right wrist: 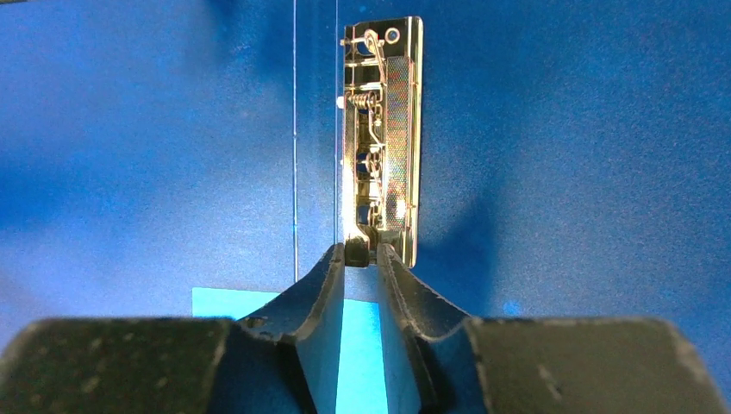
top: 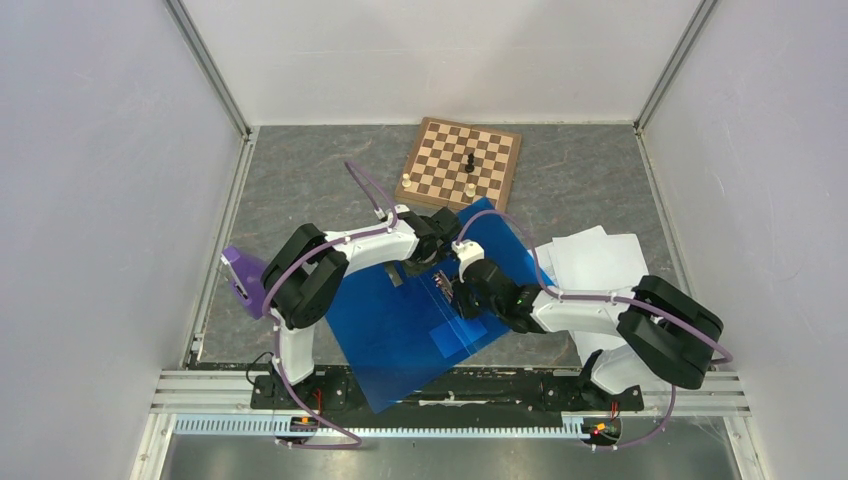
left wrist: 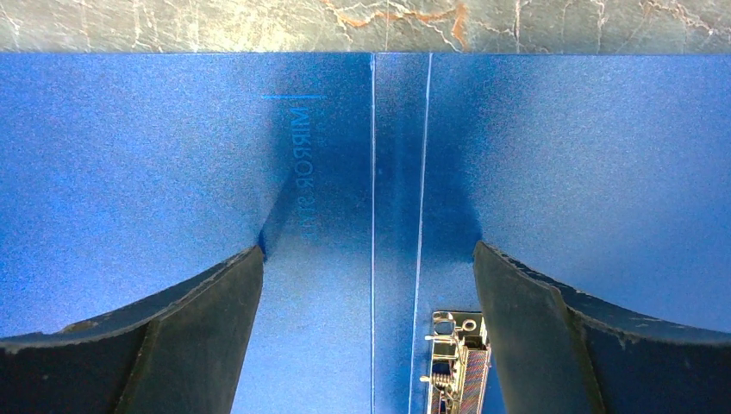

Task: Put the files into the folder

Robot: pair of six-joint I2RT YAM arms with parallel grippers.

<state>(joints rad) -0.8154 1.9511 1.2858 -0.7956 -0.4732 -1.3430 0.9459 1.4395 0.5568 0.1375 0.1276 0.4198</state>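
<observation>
The blue folder [top: 400,335] lies open and flat in the middle of the table. It fills the left wrist view [left wrist: 172,155] and the right wrist view [right wrist: 560,172]. Its metal clip [right wrist: 384,138] runs beside the spine and also shows in the left wrist view [left wrist: 457,366]. My right gripper [right wrist: 360,252], also in the top view [top: 455,295], is closing on the black tip of the clip's lever. My left gripper [left wrist: 369,248], also in the top view [top: 422,265], is open and astride the spine lines, fingertips at the folder's surface. The files [top: 600,262] lie as white sheets to the right of the folder, partly under my right arm.
A wooden chessboard [top: 460,162] with several pieces lies behind the folder, close to its far corner. A purple object [top: 243,280] sits by the left wall. A lighter blue rectangle [top: 455,337] shows on the folder's near part. White walls close in three sides.
</observation>
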